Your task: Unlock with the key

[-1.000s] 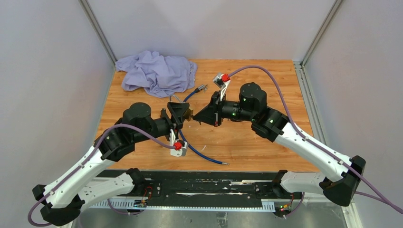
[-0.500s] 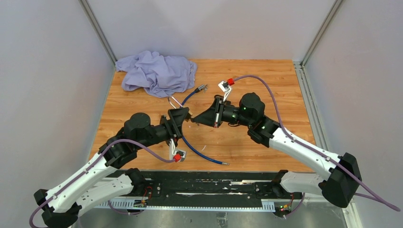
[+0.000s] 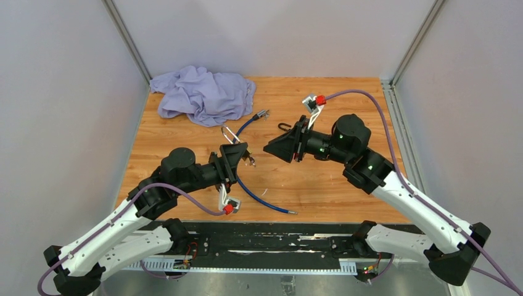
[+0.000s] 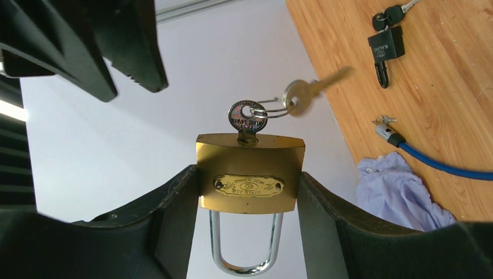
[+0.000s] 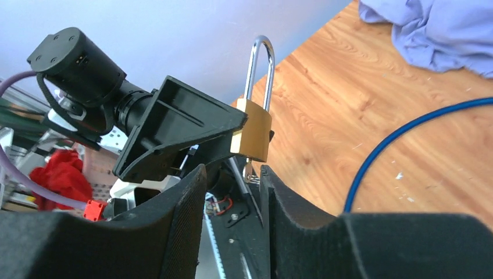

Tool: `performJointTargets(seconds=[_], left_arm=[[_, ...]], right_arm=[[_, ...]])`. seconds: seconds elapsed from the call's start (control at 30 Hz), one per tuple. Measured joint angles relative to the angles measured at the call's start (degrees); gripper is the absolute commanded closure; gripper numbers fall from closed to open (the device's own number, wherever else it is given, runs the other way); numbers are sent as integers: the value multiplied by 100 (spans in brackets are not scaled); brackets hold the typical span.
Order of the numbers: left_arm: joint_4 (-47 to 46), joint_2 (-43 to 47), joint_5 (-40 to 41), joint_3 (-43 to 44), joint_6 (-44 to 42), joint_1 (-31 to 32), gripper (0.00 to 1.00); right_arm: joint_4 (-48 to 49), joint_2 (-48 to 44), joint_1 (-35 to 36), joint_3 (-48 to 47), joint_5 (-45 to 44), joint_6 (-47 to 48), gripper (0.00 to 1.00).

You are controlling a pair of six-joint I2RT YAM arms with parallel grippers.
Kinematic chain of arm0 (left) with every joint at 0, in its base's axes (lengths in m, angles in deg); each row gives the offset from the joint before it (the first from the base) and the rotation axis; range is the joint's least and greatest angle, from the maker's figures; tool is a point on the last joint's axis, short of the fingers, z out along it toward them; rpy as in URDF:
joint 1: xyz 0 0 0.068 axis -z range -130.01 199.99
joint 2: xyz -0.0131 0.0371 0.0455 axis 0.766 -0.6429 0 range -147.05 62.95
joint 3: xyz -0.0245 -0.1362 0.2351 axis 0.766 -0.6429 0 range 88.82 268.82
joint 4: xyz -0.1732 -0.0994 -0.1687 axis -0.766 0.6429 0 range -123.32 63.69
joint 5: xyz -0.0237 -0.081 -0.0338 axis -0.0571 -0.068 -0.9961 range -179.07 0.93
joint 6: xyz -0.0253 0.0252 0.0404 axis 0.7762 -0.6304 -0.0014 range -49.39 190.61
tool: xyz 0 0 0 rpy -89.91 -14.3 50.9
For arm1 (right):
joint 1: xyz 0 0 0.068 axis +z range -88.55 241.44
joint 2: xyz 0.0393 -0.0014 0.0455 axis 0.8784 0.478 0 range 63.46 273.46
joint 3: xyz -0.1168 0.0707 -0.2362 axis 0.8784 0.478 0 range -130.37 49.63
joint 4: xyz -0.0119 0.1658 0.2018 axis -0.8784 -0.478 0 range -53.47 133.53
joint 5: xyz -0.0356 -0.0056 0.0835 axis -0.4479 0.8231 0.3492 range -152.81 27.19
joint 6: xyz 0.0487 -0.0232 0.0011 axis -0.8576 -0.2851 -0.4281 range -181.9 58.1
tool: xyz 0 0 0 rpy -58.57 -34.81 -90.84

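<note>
Brass padlock (image 4: pixel 250 156) sits clamped by its side faces in the left claw (image 4: pixel 249 177), held up off the surface (image 3: pixel 345 185), keyhole end facing away from the wrist cam. Only the left wrist view shows the details: key (image 4: pixel 246 118) is seated in the keyhole, w/ a ring and a 2nd key (image 4: pixel 299 99), blurred, hanging off it. Both legs of the shackle (image 4: pixel 244 247) go into the body; locked or not, can't tell. Right wrist view gives the lock edge-on, w/ the key end hard to make out. In the top view the lock is a speck. Right claw (image 5: pixel 232 174) has its fingers parted by a narrow gap, holding nothing, near the lock but apart. Left wrist view also catches a black padlock (image 4: pixel 385 46) lying on the wood. In the top view it's mostly hidden by the right arm. Blue cable (image 3: pixel 259 197) and purple cloth (image 3: pixel 203 92) lie farther out.
</note>
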Motion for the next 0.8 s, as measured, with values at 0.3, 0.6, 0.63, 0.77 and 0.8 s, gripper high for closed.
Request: performJointTargets(seconds=[0.3,0.6,0.63,0.77,0.8], left_arm=[[39,-9,-35,20,-83,0,100],[39,-13,-35,46,-127,0,100],[39,-13,-35,46,-127,0,100],[42,-11,-37,46,-129,0,100],[42,-11,-35,46,-131,0,100]], right_arm=[[-699,393,9,-531,-33,828,50],[-988,872,332,-629,166,1147,56],[-988,876,354,-636,203,1154,58],[-942,911,426,-636,275,1158,69],[-933,935,457,-636,280,1156,73]])
